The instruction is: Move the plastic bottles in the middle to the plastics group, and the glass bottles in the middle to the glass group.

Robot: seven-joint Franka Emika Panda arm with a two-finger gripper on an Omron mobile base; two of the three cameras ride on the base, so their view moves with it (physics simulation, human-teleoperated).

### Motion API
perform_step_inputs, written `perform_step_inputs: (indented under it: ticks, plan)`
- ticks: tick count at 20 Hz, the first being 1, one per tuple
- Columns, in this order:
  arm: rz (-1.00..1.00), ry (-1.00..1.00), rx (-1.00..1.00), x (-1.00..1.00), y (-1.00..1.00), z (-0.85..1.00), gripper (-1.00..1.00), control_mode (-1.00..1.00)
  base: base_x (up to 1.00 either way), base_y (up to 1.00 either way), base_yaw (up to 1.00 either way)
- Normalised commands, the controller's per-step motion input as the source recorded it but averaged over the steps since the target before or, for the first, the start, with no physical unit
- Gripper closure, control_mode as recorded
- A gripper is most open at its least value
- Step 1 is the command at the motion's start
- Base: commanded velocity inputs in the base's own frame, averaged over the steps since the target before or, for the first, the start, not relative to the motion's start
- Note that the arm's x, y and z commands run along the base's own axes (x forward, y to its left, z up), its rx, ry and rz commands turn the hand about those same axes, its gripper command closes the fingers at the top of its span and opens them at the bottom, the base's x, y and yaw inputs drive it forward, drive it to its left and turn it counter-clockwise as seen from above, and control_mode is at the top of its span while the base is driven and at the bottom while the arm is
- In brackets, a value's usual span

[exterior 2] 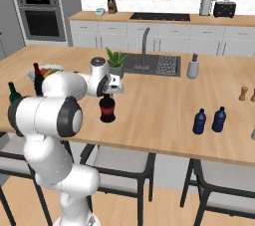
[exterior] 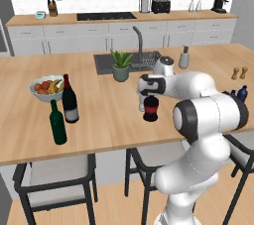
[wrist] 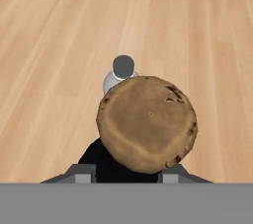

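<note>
Gripper (exterior: 150,95) sat at frame center of the left base view, directly over the squat black red-banded bottle (exterior: 151,109) on the wooden counter (exterior: 109,120). In the hand view the bottle's brown cork top (wrist: 147,123) sat between the two finger tips (wrist: 81,172), low center; whether they actually clamped it, cannot tell. Clear whitish bottle (wrist: 118,74) stood just behind. Wine bottles (exterior: 69,101) stood at left by the fruit bowl (exterior: 45,88). Two dark blue bottles (exterior 2: 209,120) stood at right in the right base view.
</note>
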Motion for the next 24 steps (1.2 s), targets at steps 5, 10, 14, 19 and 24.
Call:
perform_step_inputs:
  ticks: [5,10,14,19,24]
  plan:
    - [0.05,0.0,0.0,-0.44,0.22,0.32,1.0,-1.0,0.0,0.0,0.0]
    - [0.11,-0.02,0.01,-0.22,0.75,0.08,1.0,-1.0,0.0,0.0,0.0]
    - [0.17,0.0,0.0,-0.17,0.91,0.0,1.0,-1.0,0.0,0.0,0.0]
    - [0.19,0.0,0.0,-0.06,0.9,0.0,1.0,-1.0,0.0,0.0,0.0]
    - [0.18,0.0,0.0,-0.02,0.73,0.0,1.0,-1.0,0.0,0.0,0.0]
